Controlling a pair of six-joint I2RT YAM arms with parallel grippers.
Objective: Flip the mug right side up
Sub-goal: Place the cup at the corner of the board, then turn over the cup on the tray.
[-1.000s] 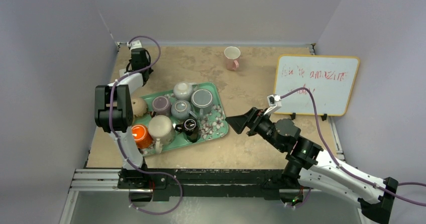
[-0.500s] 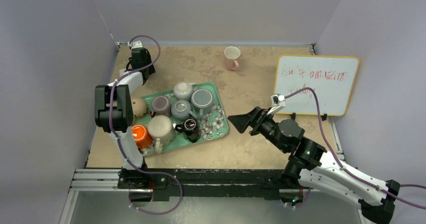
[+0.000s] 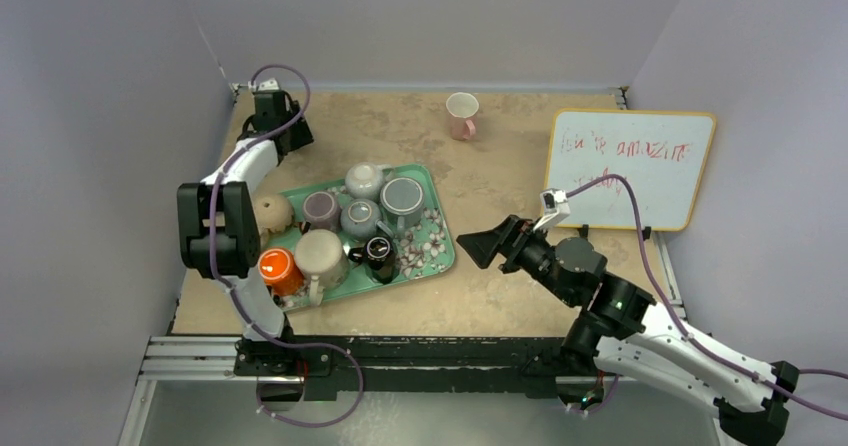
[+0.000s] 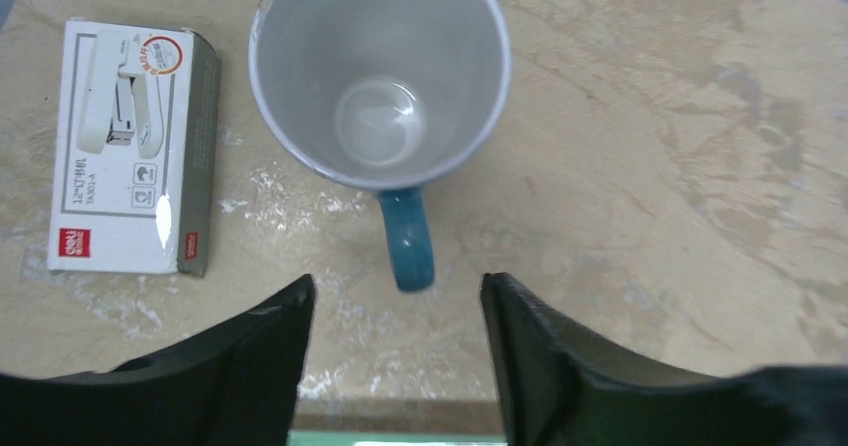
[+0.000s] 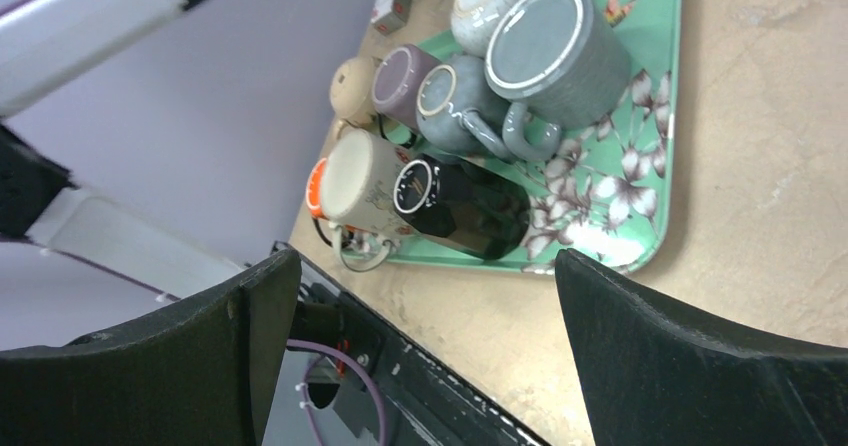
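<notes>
At the far left corner of the table [image 3: 520, 146], the left gripper [image 4: 395, 291] hung above the blue-handled mug [image 4: 380, 76]. Its two fingers were spread apart and held nothing; only the tip of the mug's handle showed below the gap. The mug stood right side up on the tabletop, its pale inside open to the wrist camera and its handle pointing back toward the gripper. In the top view the left wrist hid it. A small white box [image 4: 130, 146] printed with a stapler lay flat just beside the mug, not touching it.

Nearer and to the right sat a green flowered tray [image 3: 430, 251] crowded with cups. An orange mug [image 3: 280, 269] was at its near left end, with a cream mug [image 3: 320, 253] and a black mug [image 3: 380, 251] beside it. A large grey mug [image 5: 555, 51] stood base up toward the far right of the tray.

A pink cup [image 3: 462, 114] stood upright, alone, at the far middle of the table.

The right gripper [image 3: 475, 249] hovered just right of the tray with its fingers wide apart and empty, pointing at the tray.

Against the right wall leaned a whiteboard [image 3: 630, 166] with red writing.
</notes>
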